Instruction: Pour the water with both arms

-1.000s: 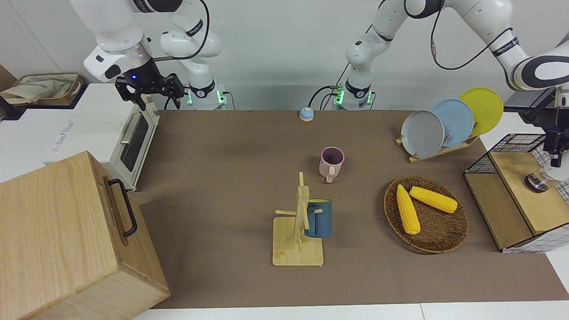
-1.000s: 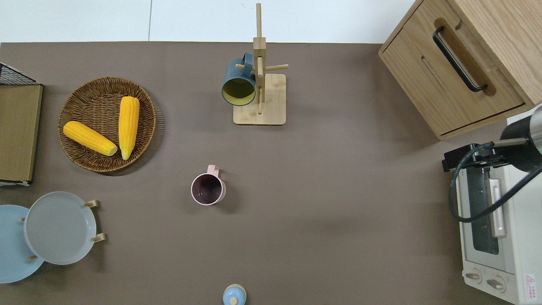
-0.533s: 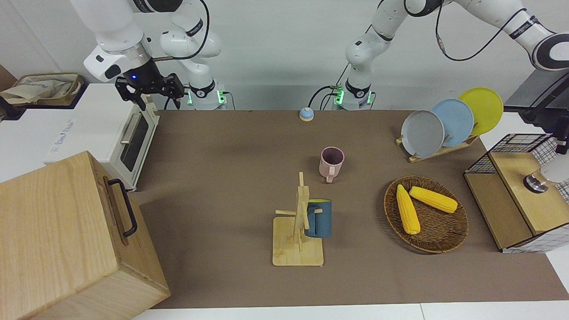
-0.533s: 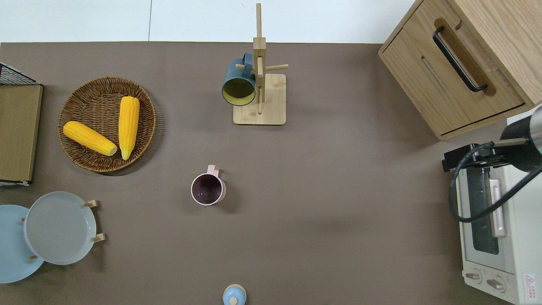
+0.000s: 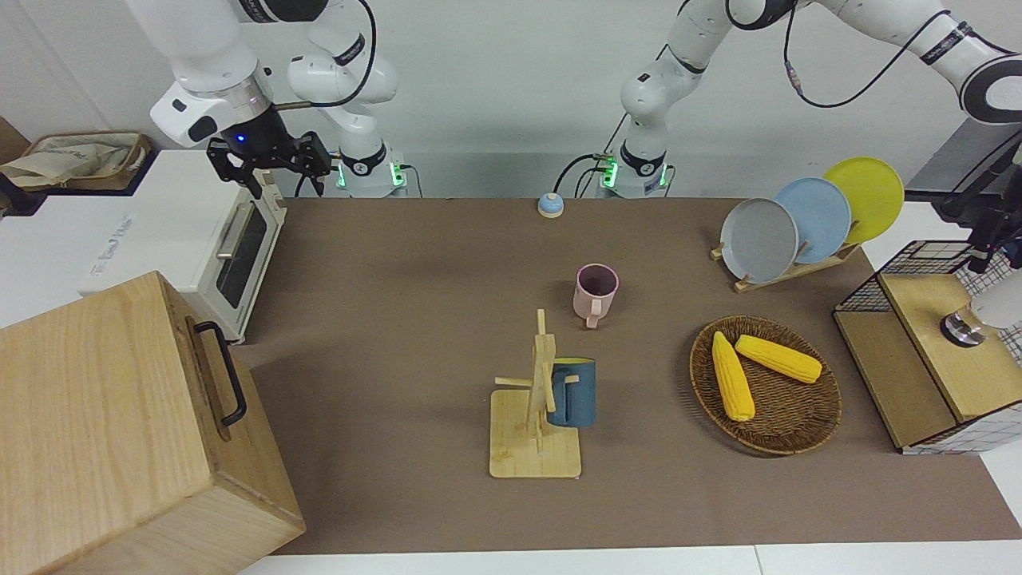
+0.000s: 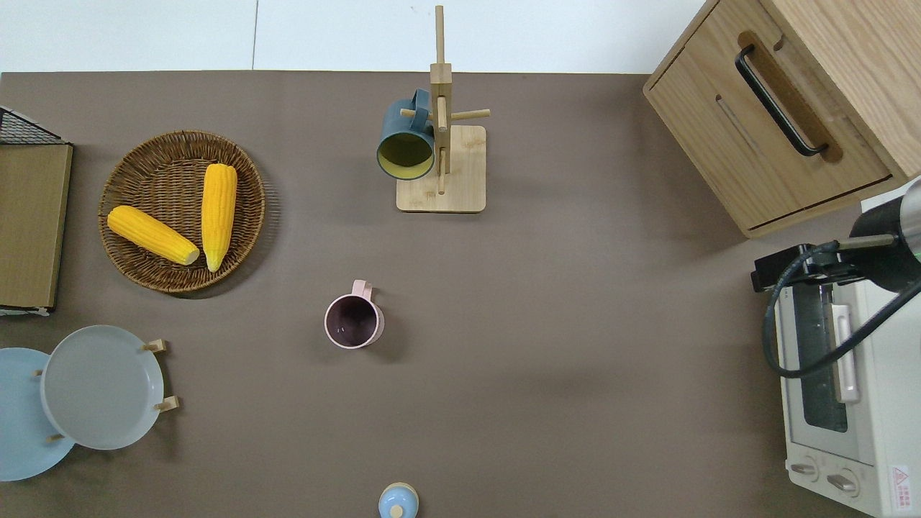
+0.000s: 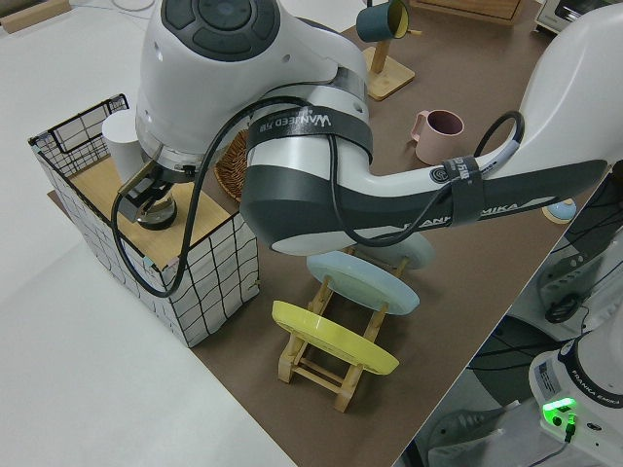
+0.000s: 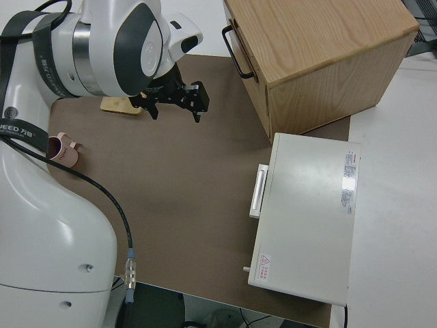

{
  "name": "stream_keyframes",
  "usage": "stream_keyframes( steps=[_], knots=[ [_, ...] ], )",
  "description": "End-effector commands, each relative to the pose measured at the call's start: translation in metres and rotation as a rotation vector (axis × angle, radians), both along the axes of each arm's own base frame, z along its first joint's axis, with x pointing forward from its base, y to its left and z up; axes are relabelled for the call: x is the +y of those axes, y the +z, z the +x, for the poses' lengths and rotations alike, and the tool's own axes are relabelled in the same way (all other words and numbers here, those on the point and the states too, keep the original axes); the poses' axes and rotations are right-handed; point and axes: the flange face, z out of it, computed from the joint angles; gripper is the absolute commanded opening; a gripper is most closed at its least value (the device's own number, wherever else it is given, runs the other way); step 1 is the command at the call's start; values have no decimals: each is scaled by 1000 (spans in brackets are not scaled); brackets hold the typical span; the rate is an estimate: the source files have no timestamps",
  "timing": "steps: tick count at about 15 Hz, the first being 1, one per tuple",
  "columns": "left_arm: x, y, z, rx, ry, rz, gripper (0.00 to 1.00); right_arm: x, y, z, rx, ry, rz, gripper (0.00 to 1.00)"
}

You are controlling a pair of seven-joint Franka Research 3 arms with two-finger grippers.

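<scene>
A pink mug (image 5: 596,293) stands upright and empty mid-table, also seen from above (image 6: 352,321). A blue mug (image 5: 572,392) hangs on a wooden mug tree (image 5: 536,415). At the left arm's end of the table, a white vessel (image 7: 121,142) with a metal part (image 5: 961,329) beside it sits on the wooden shelf of a wire rack (image 5: 918,259). My left gripper (image 5: 992,242) hangs just above that vessel (image 7: 146,195), apart from it. The right arm is parked with its gripper (image 5: 267,164) empty.
A wicker basket (image 5: 798,431) holds two corn cobs. A plate rack (image 5: 786,267) with three plates stands nearer the robots. A white toaster oven (image 5: 239,255) and a wooden drawer cabinet (image 5: 120,415) sit at the right arm's end. A small blue bell (image 5: 549,205) lies near the bases.
The left arm's forearm has swung up and outward, and its gripper has risen a little above the white vessel. The vessel, the mugs and the right arm have not moved.
</scene>
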Motion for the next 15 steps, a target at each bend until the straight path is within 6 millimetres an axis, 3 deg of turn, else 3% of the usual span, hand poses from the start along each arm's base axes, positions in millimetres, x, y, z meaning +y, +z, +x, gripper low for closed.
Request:
stream_keyframes(
  steps=[1, 5, 11, 15],
  knots=[
    [-20, 31, -17, 125, -9, 53, 993, -1, 4, -3, -8, 15, 19, 992],
    [-41, 48, -27, 212, -47, 81, 993, -1, 4, -3, -8, 15, 19, 992],
    [-100, 82, -36, 307, -54, 85, 993, -1, 3, -3, -7, 15, 19, 992],
    [-166, 98, -30, 385, -92, 106, 993, -1, 4, -3, -8, 15, 19, 992]
  ],
)
